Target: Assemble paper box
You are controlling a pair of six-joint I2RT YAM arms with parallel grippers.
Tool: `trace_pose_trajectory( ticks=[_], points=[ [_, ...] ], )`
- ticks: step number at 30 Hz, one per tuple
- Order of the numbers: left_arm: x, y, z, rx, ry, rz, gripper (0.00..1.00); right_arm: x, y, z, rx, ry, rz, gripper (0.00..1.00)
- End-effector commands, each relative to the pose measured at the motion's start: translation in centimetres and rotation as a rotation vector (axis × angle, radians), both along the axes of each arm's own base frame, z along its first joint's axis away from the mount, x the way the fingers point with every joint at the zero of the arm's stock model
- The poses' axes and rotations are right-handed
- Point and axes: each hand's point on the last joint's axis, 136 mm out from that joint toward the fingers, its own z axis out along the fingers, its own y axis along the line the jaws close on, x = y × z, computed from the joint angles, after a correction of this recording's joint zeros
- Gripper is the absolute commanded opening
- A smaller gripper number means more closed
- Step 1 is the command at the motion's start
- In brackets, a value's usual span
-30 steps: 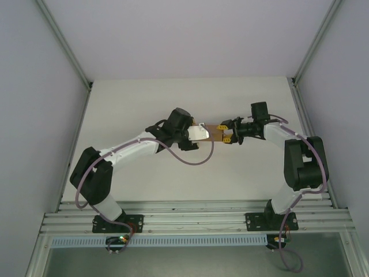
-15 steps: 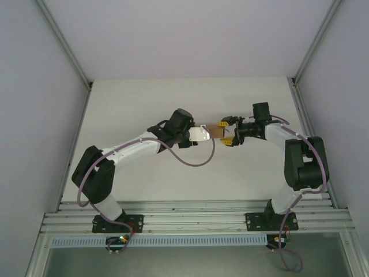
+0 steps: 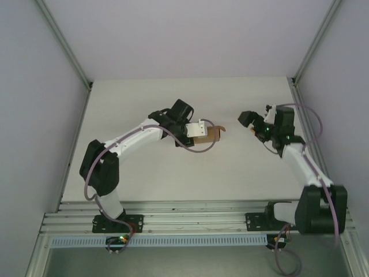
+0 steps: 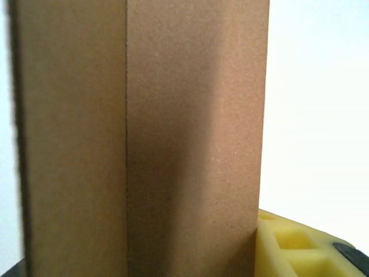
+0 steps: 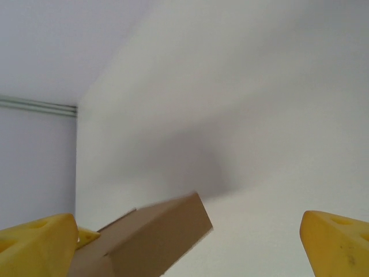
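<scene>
The paper box, folded brown cardboard, sits just above the middle of the tabletop, clamped at its 9 o'clock end in the left jaws. The right jaws stand wide apart at its 3 o'clock, well apart from it and gripping nothing.

Left fingers clamped, right fingers spread wide apart.

Top view: even, diffuse light, sharp focus, faint shadows beneath arms on pale worktop. Left wrist view: paper box very close, soft, dim band down its middle, background blown white. Right wrist view: broad soft shadow on worktop, claw pads blurred.
</scene>
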Motion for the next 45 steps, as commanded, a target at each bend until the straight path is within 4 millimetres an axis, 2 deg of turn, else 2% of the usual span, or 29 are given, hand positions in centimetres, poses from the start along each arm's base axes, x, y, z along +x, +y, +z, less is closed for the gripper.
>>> trace_pose_trajectory(
  ticks=[1,5,12,16,18,20,21,26,28,30,31,33,39,45],
  points=[
    [-2.9,1.5,-1.2,0.055,0.224,0.002,0.37,-0.1,1.5,3.6,-0.181,-0.366,0.168,1.0],
    [-2.9,1.4,-1.1,0.032,0.305,0.003,0.39,-1.6,4.2,2.8,-0.21,-0.322,0.349,1.0],
    [-2.7,1.4,-2.2,0.06,0.359,-0.009,0.39,-2.1,8.5,1.8,-0.251,-0.29,0.526,0.88],
    [-2.7,1.1,-2.3,0.051,0.37,-0.019,0.4,-1.7,9.7,-0.4,-0.332,-0.2,0.595,0.75],
    [-2.7,0.9,-2.4,0.045,0.383,-0.023,0.4,-1.7,10.2,-1.3,-0.35,-0.164,0.633,0.63],
    [-2.7,0.7,-2.6,0.046,0.386,-0.024,0.4,-1.6,10.6,-1.8,-0.365,-0.145,0.655,0.61],
    [-2.7,0.7,-2.6,0.048,0.386,-0.022,0.4,-1.5,10.8,-2.4,-0.372,-0.131,0.666,0.57],
    [-2.6,0.8,-2.5,0.051,0.379,-0.022,0.4,-2.1,11.4,-3.5,-0.393,-0.097,0.72,0.52],
    [-2.5,0.8,-2.6,0.054,0.376,-0.02,0.4,-2.5,11.7,-3.9,-0.396,-0.087,0.74,0.46],
    [-2.5,0.8,-2.7,0.057,0.376,-0.021,0.4,-2.6,11.7,-4.2,-0.409,-0.076,0.743,0.32],
    [-2.5,0.8,-2.7,0.06,0.377,-0.02,0.4,-2.5,11.6,-4.4,-0.414,-0.069,0.734,0.28],
    [-2.4,0.8,-2.8,0.062,0.375,-0.015,0.4,-2.4,11.7,-4.2,-0.415,-0.074,0.73,0.18],
    [-1.7,0.4,-2.7,0.049,0.351,0.012,0.4,-2.9,12.8,-3.0,-0.377,-0.07,0.706,0.04],
    [-0.7,-0.5,-2.9,0.038,0.296,0.034,0.4,-2.9,13.7,-2.7,-0.346,0.019,0.583,0.0]
  ],
)
